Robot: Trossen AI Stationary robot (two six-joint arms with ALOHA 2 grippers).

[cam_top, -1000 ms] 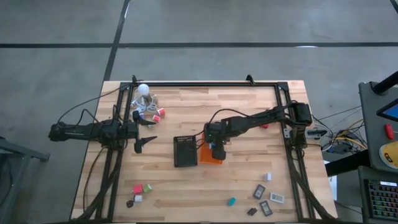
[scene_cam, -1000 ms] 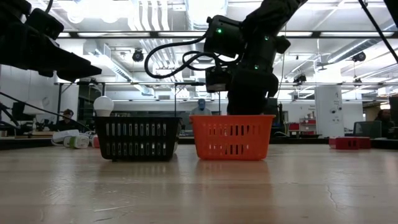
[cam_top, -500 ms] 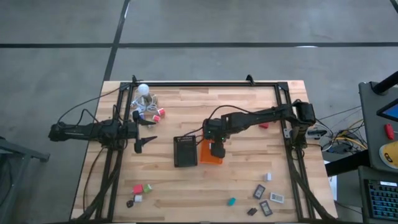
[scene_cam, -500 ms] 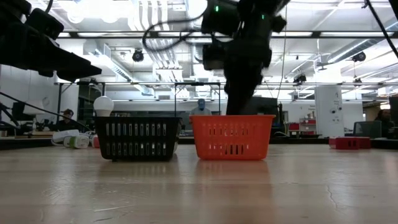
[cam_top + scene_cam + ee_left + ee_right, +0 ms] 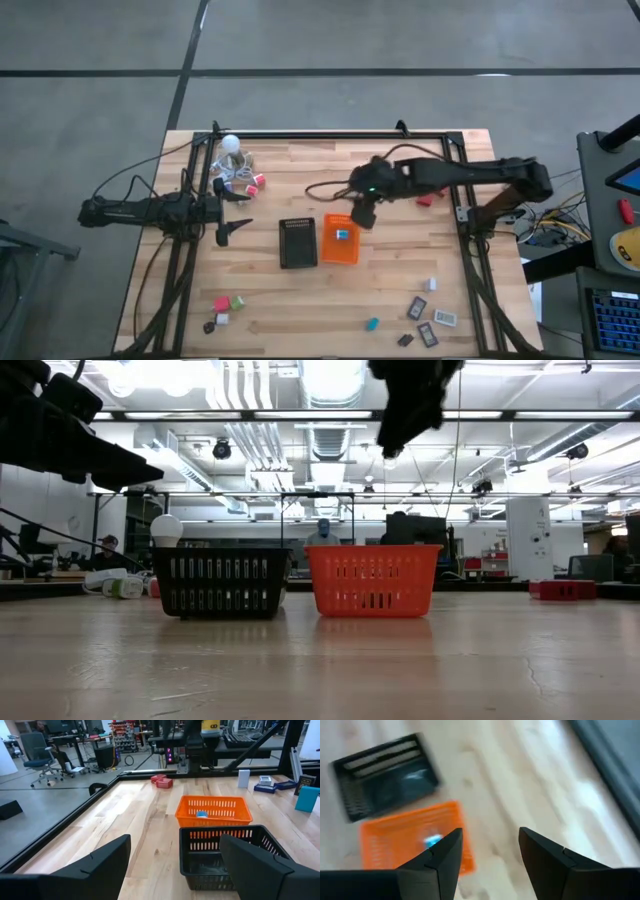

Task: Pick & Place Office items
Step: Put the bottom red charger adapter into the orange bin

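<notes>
My right gripper (image 5: 362, 212) (image 5: 490, 835) is open and empty, raised above the table just beyond the far right corner of the orange tray (image 5: 326, 250). A small blue piece (image 5: 342, 235) (image 5: 432, 840) (image 5: 201, 813) lies inside that tray. The black tray (image 5: 298, 222) stands to its left. My left gripper (image 5: 243, 212) (image 5: 175, 842) is open and empty at the table's left, facing both trays. More office items lie loose on the table: a group near the front left (image 5: 225, 304), a group near the front right (image 5: 430, 322), and a teal piece (image 5: 372, 324).
A white ball with a coiled cable (image 5: 231, 145) and small red and pink pieces (image 5: 250, 184) lie at the far left. A red piece (image 5: 425, 200) lies at the far right. A black frame (image 5: 330, 136) runs round the table. Bare wood lies between the trays and the front groups.
My right gripper has risen out of the orange tray and gone toward the table's far right. It now stands high above the tray's rim in the low view. The blue piece, hidden under the gripper before, now lies uncovered in the orange tray.
</notes>
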